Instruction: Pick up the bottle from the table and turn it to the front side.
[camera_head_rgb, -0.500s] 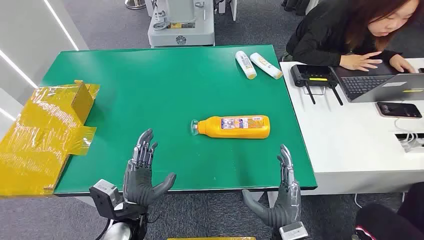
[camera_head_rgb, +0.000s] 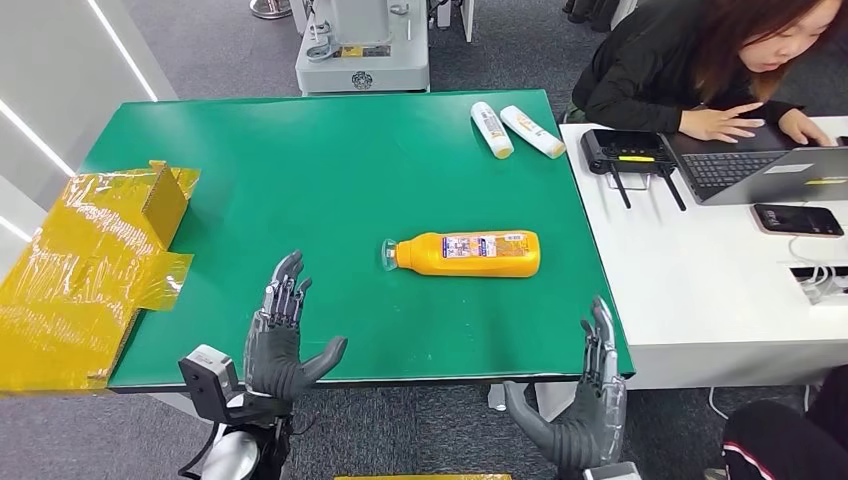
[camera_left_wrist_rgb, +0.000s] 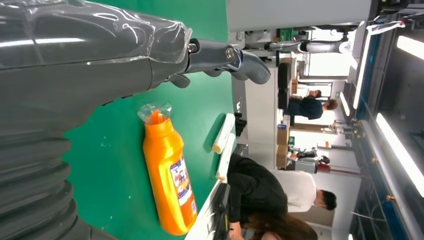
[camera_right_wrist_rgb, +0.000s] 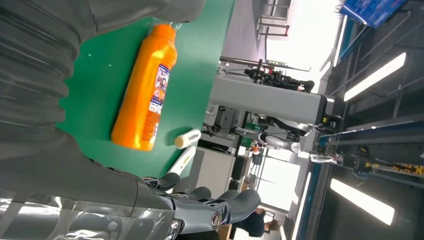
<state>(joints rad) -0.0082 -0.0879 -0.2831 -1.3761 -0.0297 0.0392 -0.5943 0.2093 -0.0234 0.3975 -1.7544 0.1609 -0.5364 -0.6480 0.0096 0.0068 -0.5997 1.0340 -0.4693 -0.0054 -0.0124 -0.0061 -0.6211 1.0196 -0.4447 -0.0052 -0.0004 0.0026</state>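
The green-topped rectangular counter (camera_head_rgb: 300, 170) carries everything the task concerns. Beyond its right edge stands a white desk (camera_head_rgb: 700, 290), where a person in a dark top (camera_head_rgb: 650, 70) works at a grey laptop (camera_head_rgb: 770, 170). On the counter's left edge, well apart from the bottle, lies a flattened yellow cardboard box wrapped in clear film (camera_head_rgb: 90, 260). The orange plastic bottle with a printed label (camera_head_rgb: 465, 254) lies on its side near the middle of the counter, its clear-wrapped cap end pointing toward the box and its base toward the desk. Far beyond the bottle, near the counter's back edge, lie two small white and yellow tubes (camera_head_rgb: 515, 128).

Judged from how things lie, the task is at its very start: the bottle is untouched on the counter, and both the pick-up and the turn to its front side are left to do (which face counts as the front cannot be told from here).

The left hand (camera_head_rgb: 283, 335) hovers over the counter's near edge, nearer than the bottle and to its left, fingers spread wide and holding nothing. The right hand (camera_head_rgb: 585, 400) hangs at the near right corner, nearer than the bottle's base, palm turned inward, fingers extended and apart, also empty.
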